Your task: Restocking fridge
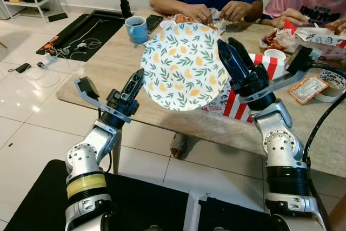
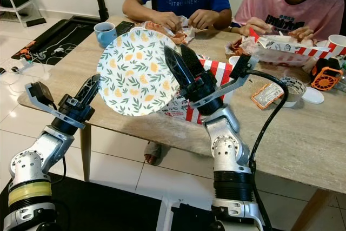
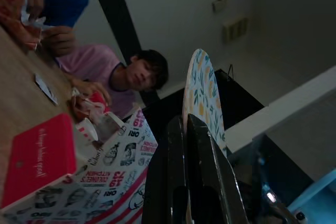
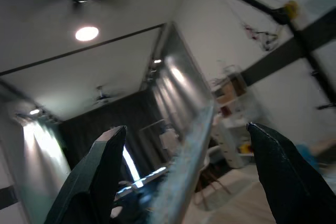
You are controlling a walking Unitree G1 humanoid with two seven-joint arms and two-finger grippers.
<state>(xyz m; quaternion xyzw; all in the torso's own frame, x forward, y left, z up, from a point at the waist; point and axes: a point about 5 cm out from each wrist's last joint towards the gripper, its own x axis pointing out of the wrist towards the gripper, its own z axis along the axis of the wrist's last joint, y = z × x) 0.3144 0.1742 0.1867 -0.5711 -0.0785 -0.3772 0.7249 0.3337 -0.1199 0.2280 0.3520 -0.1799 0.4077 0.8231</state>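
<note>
A round plate (image 1: 184,66) printed with yellow lemons and green leaves is held up on edge over the near side of the wooden table (image 1: 108,74). My left gripper (image 1: 138,79) is shut on its lower left rim; the left wrist view shows the fingers (image 3: 197,145) pinched on the plate (image 3: 202,93). My right gripper (image 1: 231,52) stands open at the plate's right rim. In the right wrist view the plate's edge (image 4: 184,98) runs between the two spread fingertips (image 4: 110,142).
A red-and-white striped food box (image 1: 238,106) lies behind the plate. A blue mug (image 1: 137,28), paper cups, food wrappers and a tape roll (image 1: 332,85) crowd the table. Two people sit eating at the far side. Cables (image 1: 65,52) lie on the floor at left.
</note>
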